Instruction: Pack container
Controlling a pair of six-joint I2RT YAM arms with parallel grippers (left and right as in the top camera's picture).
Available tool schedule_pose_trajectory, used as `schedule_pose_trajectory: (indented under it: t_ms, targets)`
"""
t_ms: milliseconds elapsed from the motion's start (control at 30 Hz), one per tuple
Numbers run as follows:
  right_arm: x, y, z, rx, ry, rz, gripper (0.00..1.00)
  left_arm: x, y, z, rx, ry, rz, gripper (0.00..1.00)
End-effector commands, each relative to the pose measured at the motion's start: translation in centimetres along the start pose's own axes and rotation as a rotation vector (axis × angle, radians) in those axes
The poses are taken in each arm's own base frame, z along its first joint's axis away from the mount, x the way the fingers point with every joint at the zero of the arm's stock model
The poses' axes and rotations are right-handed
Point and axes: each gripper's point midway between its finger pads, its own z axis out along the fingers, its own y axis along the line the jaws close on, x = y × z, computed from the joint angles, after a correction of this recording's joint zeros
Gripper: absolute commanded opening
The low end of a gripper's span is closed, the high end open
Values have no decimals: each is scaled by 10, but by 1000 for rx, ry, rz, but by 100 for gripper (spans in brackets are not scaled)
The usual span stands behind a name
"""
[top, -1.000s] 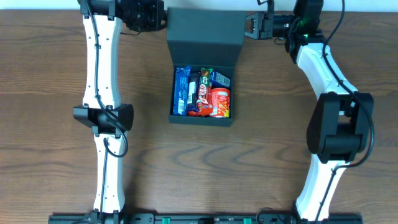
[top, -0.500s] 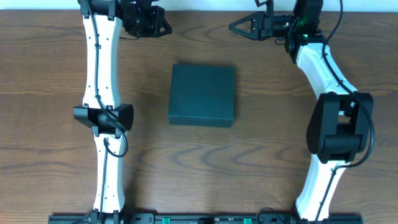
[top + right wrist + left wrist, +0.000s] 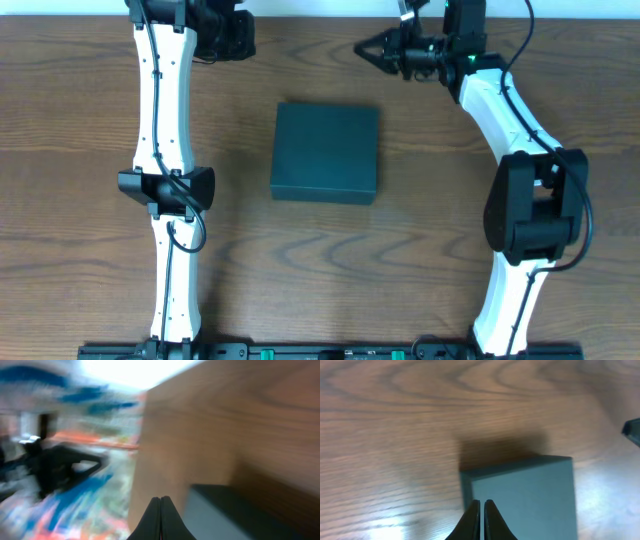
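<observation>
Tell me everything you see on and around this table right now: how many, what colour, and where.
dark teal-grey square cardboard box: one, teal-grey, middle of the table, flap lid shut, contents hidden
brown wood-grain table: one, brown, under everything
left arm: one, white with black joints, along the left side
right arm: one, white with black joints, along the right side
left gripper: one, black, shut and empty, near the far edge, apart from the box
right gripper: one, black, shut and empty, near the far edge, apart from the box
</observation>
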Motion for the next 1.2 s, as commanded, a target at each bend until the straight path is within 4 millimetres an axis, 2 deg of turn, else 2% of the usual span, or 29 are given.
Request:
schedule_pose_trajectory:
  t_ms: [0, 67, 100, 233, 267, 333, 433, 500, 600, 667, 767, 800, 933, 967, 1033, 1100, 1167]
  targets:
    - [-18, -23, -26, 245, -135, -105, 1, 9, 7, -34, -84, -12, -46, 6]
    - [-14, -19, -48, 334, -142, -167, 1, 6, -2, -64, -92, -74, -25, 6]
    - [-14, -11, -63, 379, -159, -225, 1, 5, -5, -82, -115, -112, -16, 6]
    - [-12, 43, -114, 471, -226, -496, 2, 6, -23, -133, -120, -218, 18, 6]
    - [-7, 61, -129, 499, -242, -585, 1, 9, -28, -147, -118, -241, 26, 6]
    - [5, 79, -157, 584, -255, -686, 1, 15, -38, -165, -114, -263, 38, 6]
    - [24, 90, -196, 727, -263, -754, 1, 29, -45, -182, -124, -257, 47, 6]
    - [33, 103, -216, 753, -295, -758, 2, 42, -44, -188, -155, -229, 43, 6]
    - [47, 124, -241, 759, -334, -818, 2, 63, -45, -192, -166, -175, 54, 6]
    - [62, 131, -250, 766, -326, -856, 2, 79, -45, -194, -167, -139, 56, 6]
    - [93, 126, -248, 716, -296, -856, 1, 109, -57, -198, -97, -104, 103, 6]
    - [104, 119, -245, 698, -275, -848, 2, 117, -57, -200, -95, -102, 106, 6]
    - [149, 92, -231, 616, -186, -829, 2, 171, -47, -205, -142, -134, 123, 6]
    - [169, 84, -223, 562, -141, -830, 2, 194, -44, -203, -145, -156, 129, 6]
    - [198, 70, -213, 512, -71, -800, 2, 224, -39, -196, -143, -175, 135, 6]
    - [231, 44, -207, 515, 23, -734, 2, 265, -30, -179, -142, -168, 117, 6]
    - [254, 27, -205, 513, 86, -675, 2, 295, -24, -165, -132, -153, 108, 6]
